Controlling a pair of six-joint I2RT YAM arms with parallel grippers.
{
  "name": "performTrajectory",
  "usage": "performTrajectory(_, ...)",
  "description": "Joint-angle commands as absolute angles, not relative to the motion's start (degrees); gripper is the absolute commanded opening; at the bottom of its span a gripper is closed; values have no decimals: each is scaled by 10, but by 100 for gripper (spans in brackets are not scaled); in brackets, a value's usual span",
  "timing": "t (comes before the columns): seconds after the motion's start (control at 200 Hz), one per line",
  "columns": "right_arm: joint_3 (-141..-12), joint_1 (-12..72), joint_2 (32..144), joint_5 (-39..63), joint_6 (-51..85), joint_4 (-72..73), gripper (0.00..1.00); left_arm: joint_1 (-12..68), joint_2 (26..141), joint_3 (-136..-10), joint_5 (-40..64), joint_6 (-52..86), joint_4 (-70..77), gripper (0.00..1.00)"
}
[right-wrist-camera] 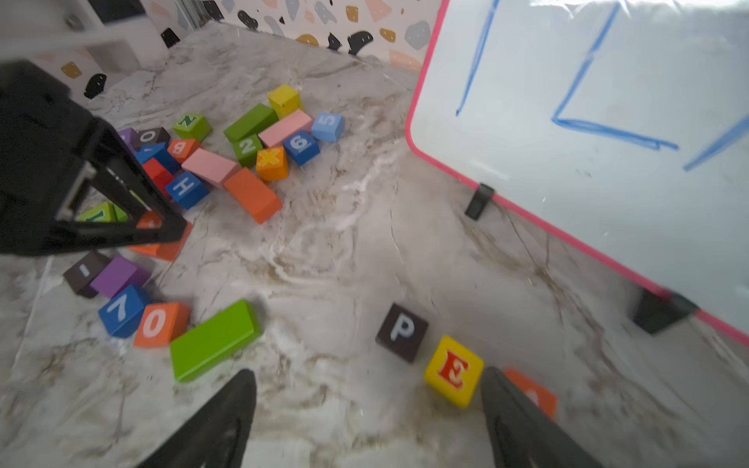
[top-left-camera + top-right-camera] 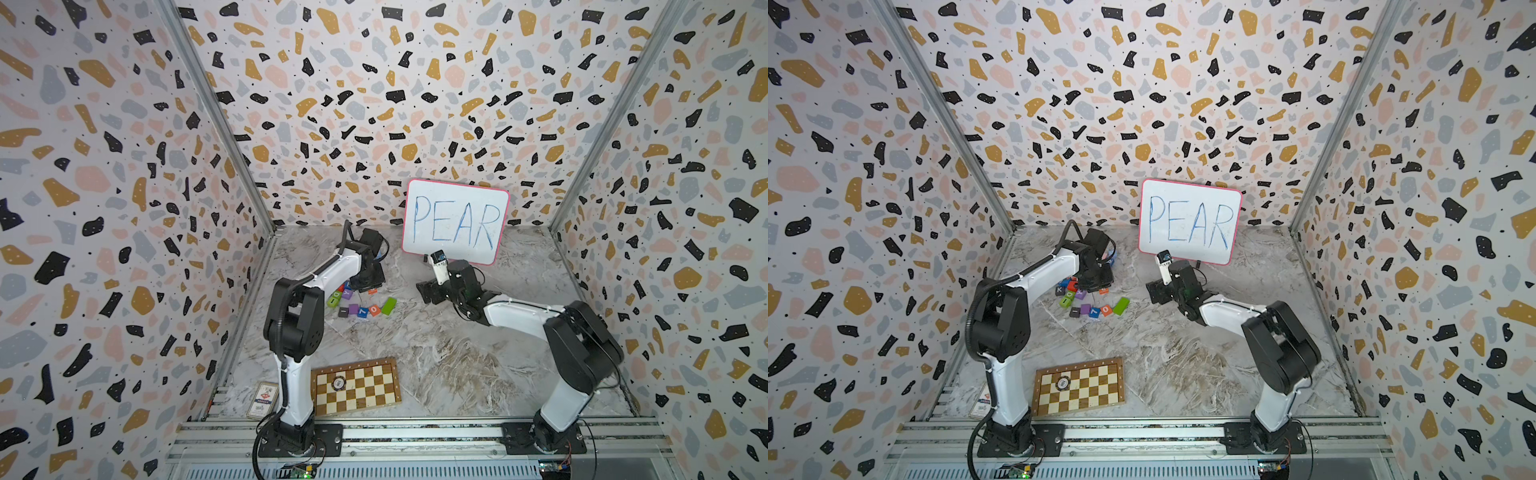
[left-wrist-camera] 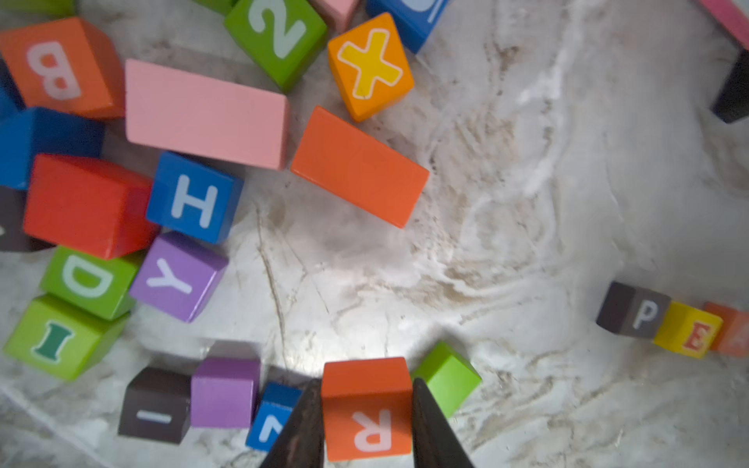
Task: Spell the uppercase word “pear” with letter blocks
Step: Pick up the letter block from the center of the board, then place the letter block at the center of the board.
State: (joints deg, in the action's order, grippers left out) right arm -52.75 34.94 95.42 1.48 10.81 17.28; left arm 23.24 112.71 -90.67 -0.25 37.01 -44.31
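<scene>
Between the fingertips of the left claw (image 3: 367, 387), the orange R block (image 3: 367, 409) is pinched on two sides; whether it has left the table is unclear.
That grip sits near the tips, so a quick swing could twist or drop the block. The P block (image 1: 402, 332), E block (image 1: 454, 370) and half-hidden A block (image 1: 535, 395) lie close in a row beneath the right claw (image 1: 369, 375), gaping and empty, at three o'clock of the left claw in both top views, so the arms may clash or the row get nudged. Readable: "PEAR" in blue on the whiteboard (image 2: 456, 226) at two o'clock; H block (image 3: 194, 198), Y block (image 3: 178, 277), X block (image 3: 369, 67).
</scene>
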Motion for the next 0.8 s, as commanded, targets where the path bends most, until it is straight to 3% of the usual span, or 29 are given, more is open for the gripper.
performTrajectory(0.0,-440,340,870,4,158,132,88,287,1095,-872,-8,364,-433,33)
performTrajectory(0.305,-287,339,739,-1,202,131,88,427,1120,-845,-8,376,-410,33)
performTrajectory(0.796,-260,338,759,0,205,167,87,501,1177,-822,-8,341,-395,34)
